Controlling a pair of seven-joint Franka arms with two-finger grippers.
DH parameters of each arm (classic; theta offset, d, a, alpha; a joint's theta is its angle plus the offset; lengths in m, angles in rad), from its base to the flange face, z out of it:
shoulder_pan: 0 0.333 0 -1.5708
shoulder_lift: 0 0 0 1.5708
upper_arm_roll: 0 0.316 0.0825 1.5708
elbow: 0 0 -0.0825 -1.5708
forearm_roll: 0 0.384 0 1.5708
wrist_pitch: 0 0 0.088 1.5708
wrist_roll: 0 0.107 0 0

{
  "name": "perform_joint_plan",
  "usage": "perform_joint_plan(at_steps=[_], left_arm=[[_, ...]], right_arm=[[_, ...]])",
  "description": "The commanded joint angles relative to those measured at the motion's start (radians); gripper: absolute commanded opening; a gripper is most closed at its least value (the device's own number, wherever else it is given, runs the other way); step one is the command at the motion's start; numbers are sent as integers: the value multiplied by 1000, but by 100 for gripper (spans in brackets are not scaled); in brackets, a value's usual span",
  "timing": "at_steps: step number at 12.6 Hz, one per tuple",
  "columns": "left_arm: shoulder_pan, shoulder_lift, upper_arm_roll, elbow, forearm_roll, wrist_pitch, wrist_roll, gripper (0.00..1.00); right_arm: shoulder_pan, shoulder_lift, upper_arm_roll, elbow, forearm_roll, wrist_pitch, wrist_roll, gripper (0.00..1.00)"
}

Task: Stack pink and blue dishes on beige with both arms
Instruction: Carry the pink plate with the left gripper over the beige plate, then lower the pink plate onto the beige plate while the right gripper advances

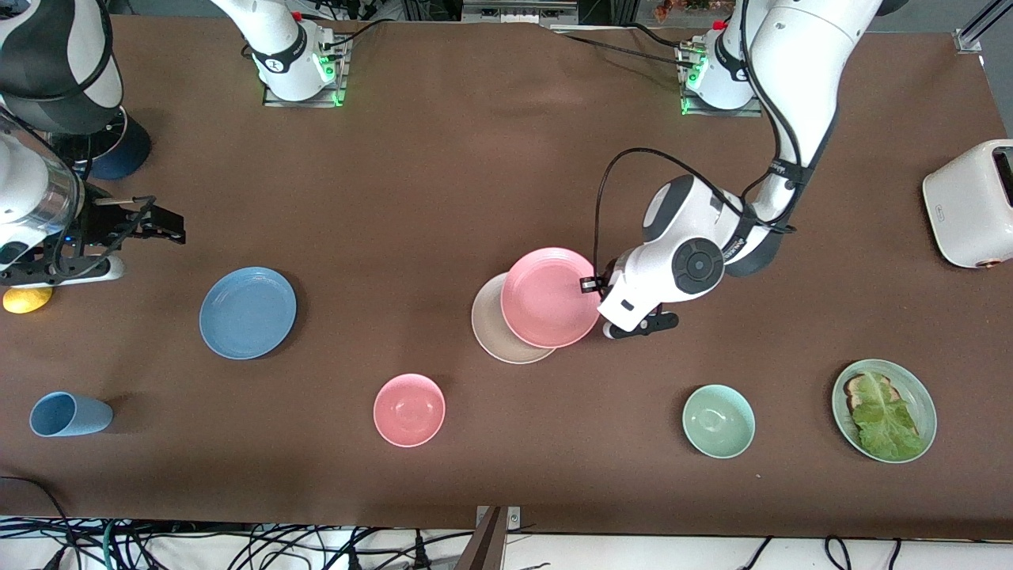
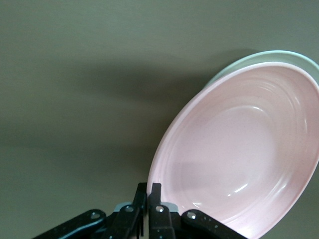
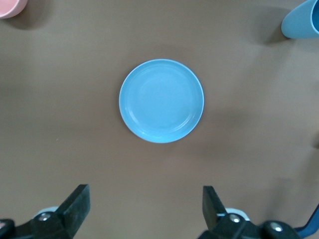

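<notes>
My left gripper (image 1: 589, 283) is shut on the rim of the pink plate (image 1: 548, 297). The plate hangs tilted over the beige plate (image 1: 495, 336), offset toward the left arm's end, and covers most of it. In the left wrist view the fingers (image 2: 155, 188) pinch the pink plate's (image 2: 239, 149) edge, and a pale strip of the beige plate's rim (image 2: 269, 54) shows past it. The blue plate (image 1: 248, 312) lies flat on the table toward the right arm's end. My right gripper (image 1: 166, 226) hovers open and empty over the table beside the blue plate (image 3: 161, 101), its fingers wide (image 3: 144, 191).
Nearer the front camera stand a pink bowl (image 1: 409, 409), a green bowl (image 1: 718, 420), a green plate with lettuce (image 1: 884, 410) and a light blue cup (image 1: 70, 414) on its side. A white toaster (image 1: 969, 202) sits at the left arm's end, a yellow object (image 1: 28, 300) at the right arm's.
</notes>
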Motion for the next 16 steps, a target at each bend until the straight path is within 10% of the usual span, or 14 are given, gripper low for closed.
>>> perform_joint_plan(at_steps=[1,7,11,16], left_arm=[[-60,83,16,106,-4,23,-51,0],[-94,111,46,106,-4,75,-62,0],[-62,96,46,109,-1,64,-38,100],[18,36,46,103,-1,-43,-19,100]], right_arm=[[-7,19,-2,-14,-15,39,-18,100],[-10,33,-28,-191,-13,280,-41,100],[-47,99,-40,-229,-13,401,-101,100],[-76,209,-40,-249,-7,554,-123,100]])
